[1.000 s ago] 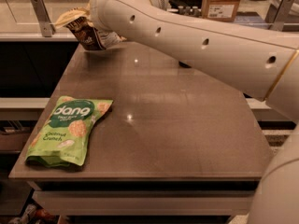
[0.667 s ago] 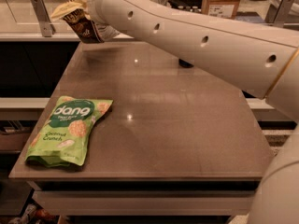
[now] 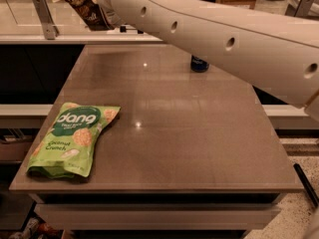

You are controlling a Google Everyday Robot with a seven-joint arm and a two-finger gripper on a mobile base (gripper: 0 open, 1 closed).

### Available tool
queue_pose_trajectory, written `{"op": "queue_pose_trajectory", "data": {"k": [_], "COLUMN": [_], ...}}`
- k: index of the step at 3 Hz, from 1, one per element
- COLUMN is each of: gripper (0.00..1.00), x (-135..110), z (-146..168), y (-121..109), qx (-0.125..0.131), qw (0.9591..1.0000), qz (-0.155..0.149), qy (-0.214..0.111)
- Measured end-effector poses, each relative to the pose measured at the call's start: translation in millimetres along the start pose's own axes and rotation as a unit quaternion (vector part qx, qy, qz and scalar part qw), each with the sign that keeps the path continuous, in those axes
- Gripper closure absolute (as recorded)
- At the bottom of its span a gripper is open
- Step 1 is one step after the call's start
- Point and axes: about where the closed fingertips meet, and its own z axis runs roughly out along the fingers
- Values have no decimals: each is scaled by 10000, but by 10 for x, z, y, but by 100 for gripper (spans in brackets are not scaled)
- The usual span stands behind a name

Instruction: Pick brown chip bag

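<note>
The brown chip bag (image 3: pixel 82 4), dark brown with a pale yellow top, hangs in the air at the top left, well above the far left part of the table (image 3: pixel 199 133). My gripper (image 3: pixel 102 6) is at the end of the long white arm that crosses the view from the right, and it is shut on the bag's right side. The fingers are mostly hidden behind the arm and the bag.
A bright green "dang" bag (image 3: pixel 72 138) lies flat near the table's front left corner. A blue can (image 3: pixel 199 63) stands at the far side, partly hidden under the arm. A counter with a metal post (image 3: pixel 44 16) runs behind the table.
The arm has lifted the brown chip bag higher and to the left, away from the table's far edge. The green bag has not moved.
</note>
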Motion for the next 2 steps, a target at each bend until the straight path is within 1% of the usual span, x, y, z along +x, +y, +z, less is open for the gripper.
{"op": "queue_pose_trajectory", "data": {"k": [1,2], "gripper": [100,100], "x": [-36,-36], "z": [-189,-189], "y": [-225,-226], "qx": [250,251], "qw": [9995,9995], "qz": [-160,-160], "qy": [87,87]}}
